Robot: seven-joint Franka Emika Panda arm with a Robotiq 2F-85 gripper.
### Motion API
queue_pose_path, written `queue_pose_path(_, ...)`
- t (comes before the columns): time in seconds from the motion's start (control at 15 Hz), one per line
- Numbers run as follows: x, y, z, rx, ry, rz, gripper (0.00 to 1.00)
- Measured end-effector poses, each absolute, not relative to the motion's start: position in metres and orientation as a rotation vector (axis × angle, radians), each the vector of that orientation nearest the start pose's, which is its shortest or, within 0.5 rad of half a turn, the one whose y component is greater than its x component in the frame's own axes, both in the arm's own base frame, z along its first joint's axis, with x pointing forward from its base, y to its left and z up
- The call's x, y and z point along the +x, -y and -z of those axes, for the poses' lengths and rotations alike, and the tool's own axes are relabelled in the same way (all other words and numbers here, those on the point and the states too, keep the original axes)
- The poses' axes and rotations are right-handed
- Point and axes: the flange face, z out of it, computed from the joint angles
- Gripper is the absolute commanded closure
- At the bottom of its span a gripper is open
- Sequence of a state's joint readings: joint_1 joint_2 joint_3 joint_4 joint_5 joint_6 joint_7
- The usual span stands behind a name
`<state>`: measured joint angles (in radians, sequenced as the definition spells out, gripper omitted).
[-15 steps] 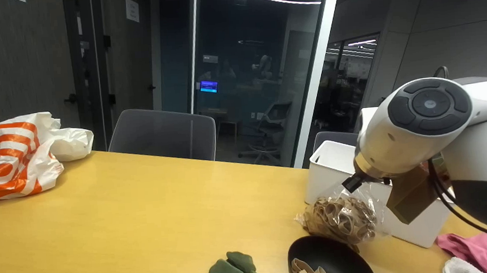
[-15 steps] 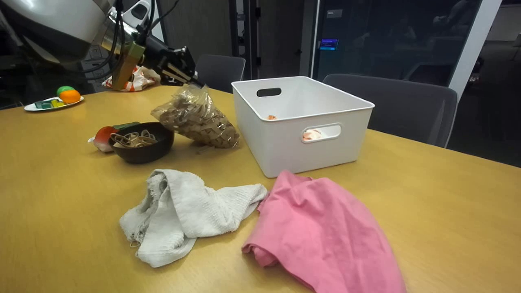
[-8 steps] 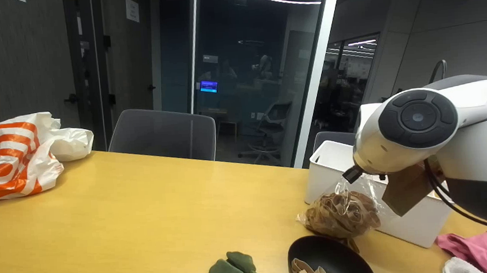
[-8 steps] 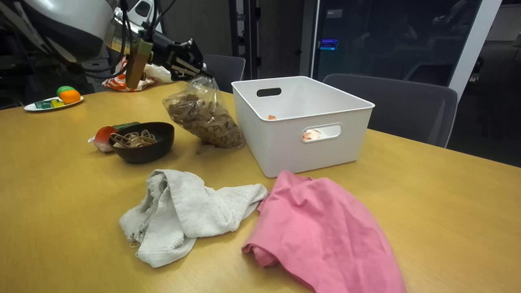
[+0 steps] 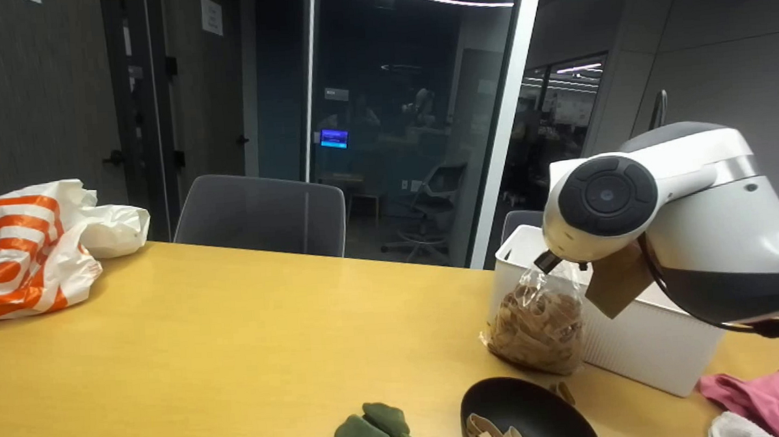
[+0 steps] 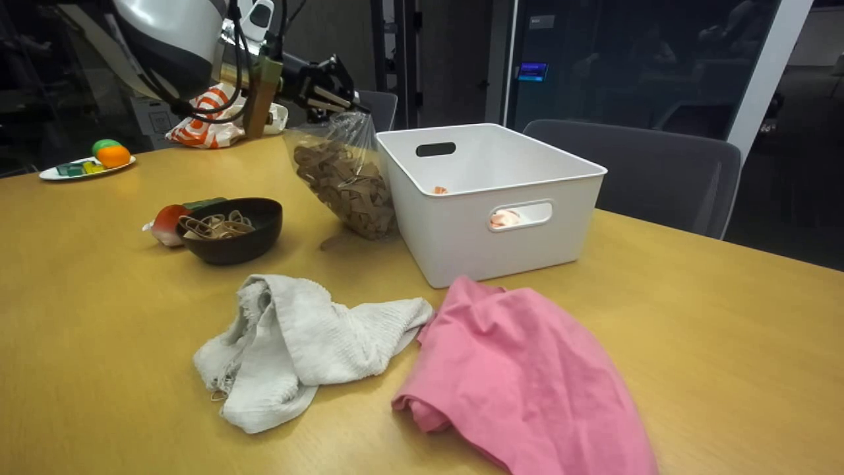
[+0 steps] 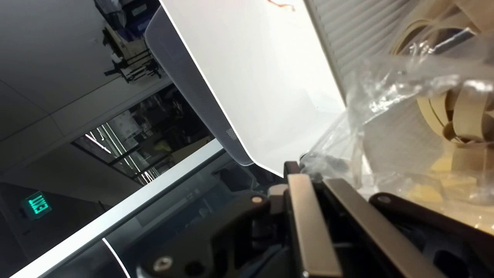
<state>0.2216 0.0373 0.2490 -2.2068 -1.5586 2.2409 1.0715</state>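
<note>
My gripper (image 6: 359, 107) is shut on the gathered top of a clear plastic bag (image 6: 349, 185) filled with wide tan pasta ribbons. The bag hangs below the fingers, stretched and slightly tilted, beside the near wall of a white bin (image 6: 488, 231). In an exterior view the bag (image 5: 538, 328) covers part of the bin's side; whether its bottom touches the table I cannot tell. The wrist view has the gripper (image 7: 305, 172) with film bunched at its tips, the bin's white interior (image 7: 262, 77) alongside and the pasta (image 7: 469, 112) at the right.
A black bowl (image 6: 231, 247) holding some ribbons stands near the bag, with a red and green item (image 6: 170, 224) behind it. White cloth (image 6: 297, 349) and pink cloth (image 6: 521, 389) lie before the bin. A plate (image 6: 86, 173) and a red-and-white shopping bag (image 5: 22, 258) are farther off.
My gripper has risen and shifted toward the bin, still holding the bag. The bag has swung more upright and moved closer to the bin, away from the bowl.
</note>
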Motion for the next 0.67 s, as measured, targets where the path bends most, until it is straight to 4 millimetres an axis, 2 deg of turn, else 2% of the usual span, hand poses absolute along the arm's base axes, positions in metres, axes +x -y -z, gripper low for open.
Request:
queue_pose_path(0.27, 0.523, -0.222, -0.38, 2.03, -0.509, -0.957, 0.93)
queue_pose_path(0.67, 0.536, -0.217, -0.374, 2.012, -0.473, -0.929, 0.93)
